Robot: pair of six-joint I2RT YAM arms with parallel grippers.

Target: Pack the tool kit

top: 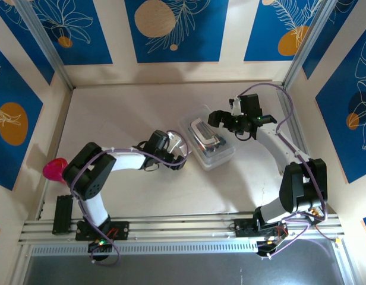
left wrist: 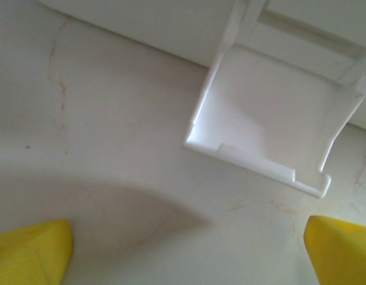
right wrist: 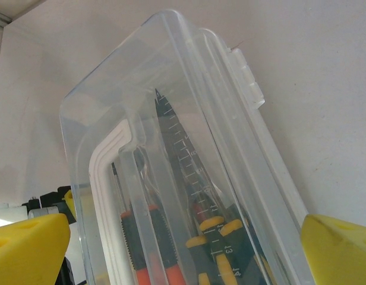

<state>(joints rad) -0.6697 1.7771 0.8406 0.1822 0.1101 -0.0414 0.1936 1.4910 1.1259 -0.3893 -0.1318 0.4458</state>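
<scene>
The clear lidded plastic box (top: 208, 143) lies mid-frame on the pale surface (top: 123, 113), with its lid on. In the right wrist view, yellow-handled pliers (right wrist: 213, 224) and an orange-handled tool (right wrist: 131, 237) show through its clear wall. The right end effector (top: 223, 120) sits at the box's upper right end, its yellow pads (right wrist: 340, 249) spread wide with the box between them. The left end effector (top: 176, 148), just left of the box, is also spread wide and holds nothing. The box's white plastic latch tab (left wrist: 266, 124) lies just ahead of it.
</scene>
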